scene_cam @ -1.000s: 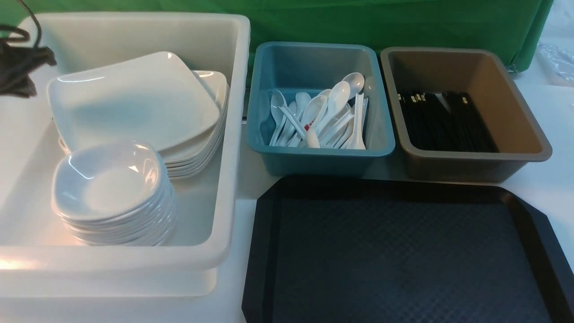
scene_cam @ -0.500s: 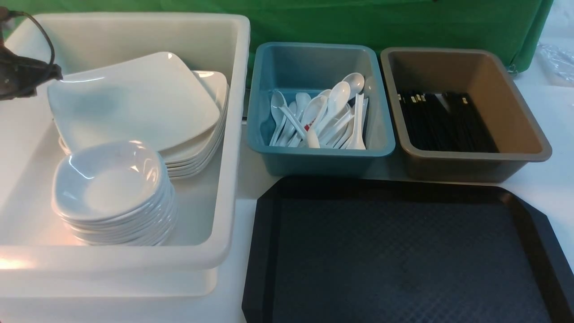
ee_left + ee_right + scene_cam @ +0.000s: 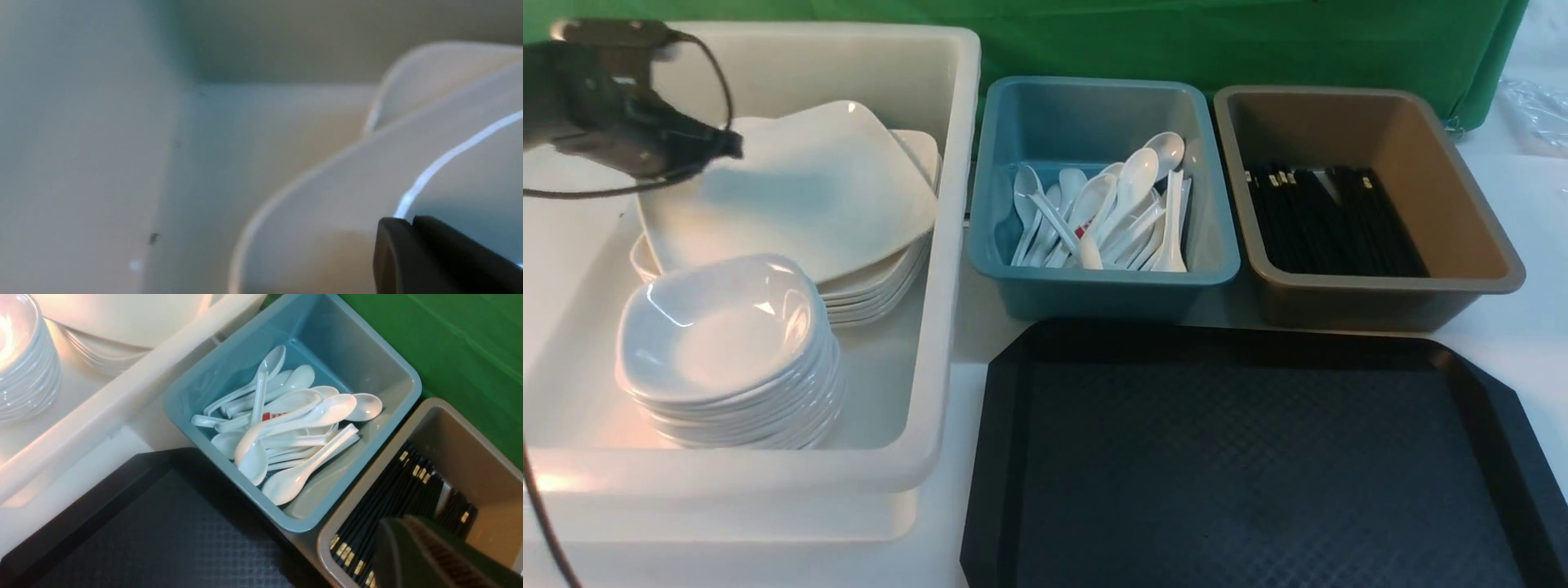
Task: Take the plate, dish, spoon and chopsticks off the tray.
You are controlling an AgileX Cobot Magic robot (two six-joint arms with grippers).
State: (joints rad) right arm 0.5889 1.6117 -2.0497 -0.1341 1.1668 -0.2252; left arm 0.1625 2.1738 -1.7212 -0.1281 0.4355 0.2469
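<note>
The black tray (image 3: 1258, 457) lies at the front right with nothing on it. In the white tub (image 3: 947, 245) a white square plate (image 3: 809, 188) tops a stack of several, lying askew. My left gripper (image 3: 737, 147) is shut, its tips touching that plate's left rim; the left wrist view shows the tips (image 3: 410, 222) against the plate (image 3: 347, 196). Several small dishes (image 3: 719, 327) are stacked in front of the plates. White spoons (image 3: 1111, 212) fill the blue tub, and black chopsticks (image 3: 1331, 220) lie in the brown tub. My right gripper (image 3: 402, 522), shut and empty, is held high, out of the front view.
The blue tub (image 3: 1094, 106) and the brown tub (image 3: 1462, 212) stand side by side behind the tray, with the white tub to their left. A green cloth (image 3: 1258, 41) hangs at the back. A black cable loops from the left arm.
My left gripper has swung in from the far left to the plate stack, staying shut. The top plate has slid to the right.
</note>
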